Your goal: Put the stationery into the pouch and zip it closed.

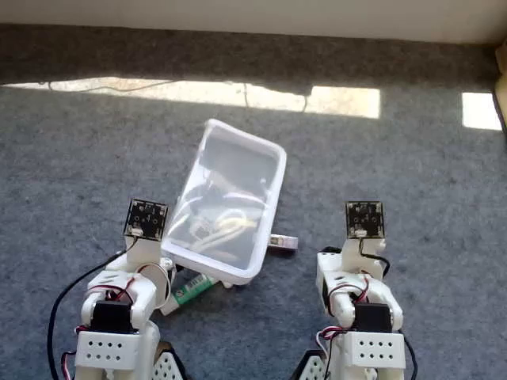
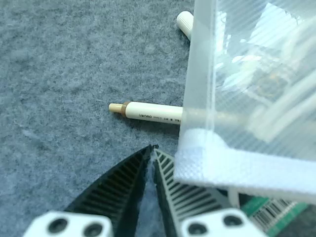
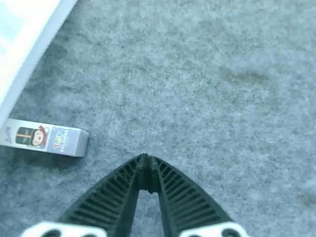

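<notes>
The grey felt bench carries, mid-frame, a clear pouch, likely limp and slippery; grip its stiffer hem. Both the left fingers and the right fingers meet, empty.

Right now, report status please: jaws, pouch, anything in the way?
Both jaws shut, empty. Pouch partly filled. Pen partly under pouch, eraser loose beside it.

The clear pouch lies mid-table, an eraser touching its right edge, a green-labelled tube poking from beneath.
</notes>
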